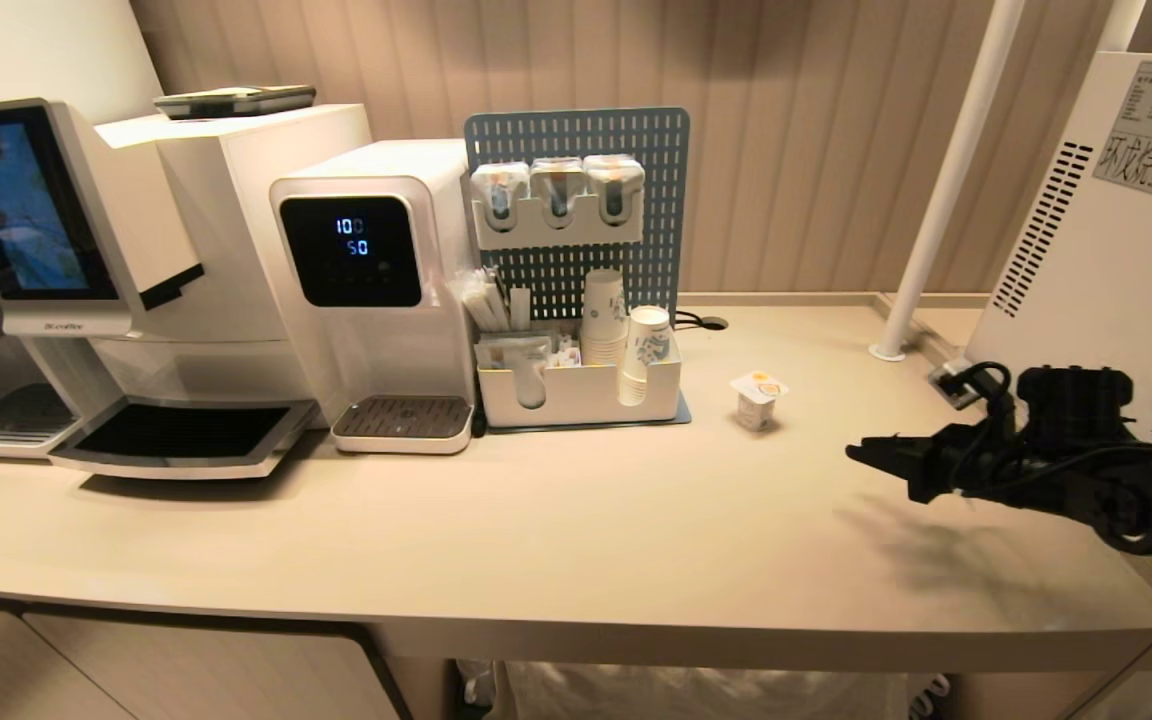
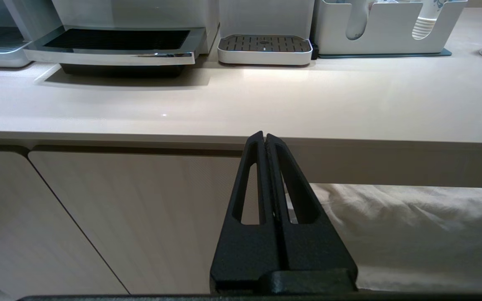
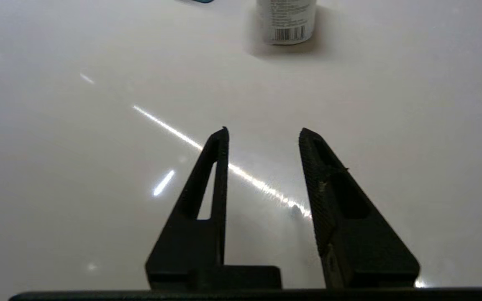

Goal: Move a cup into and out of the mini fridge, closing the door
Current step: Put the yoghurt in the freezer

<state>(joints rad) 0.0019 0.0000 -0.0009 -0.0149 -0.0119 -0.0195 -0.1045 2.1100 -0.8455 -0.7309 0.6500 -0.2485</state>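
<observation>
One upright cup [image 1: 759, 399], lid up (right tool [image 3: 263, 133] spread, nothing between; left tool [image 2: 265, 138] pressed together).

Counter [image 1: 556, 520] seen in pale beige. Cup [image 1: 758, 400] is white, yellow-orange mark on lid; black barcode printed on its side. Fridge [image 1: 1116, 300] is white, dark vent slots, red-orange warning triangle on sticker. Pegboard [image 1: 576, 135] is grey-blue, dotted with holes. Both grippers [image 3: 262, 133] [image 2: 264, 138] are black. Wall panelled in beige vertical stripes.
</observation>
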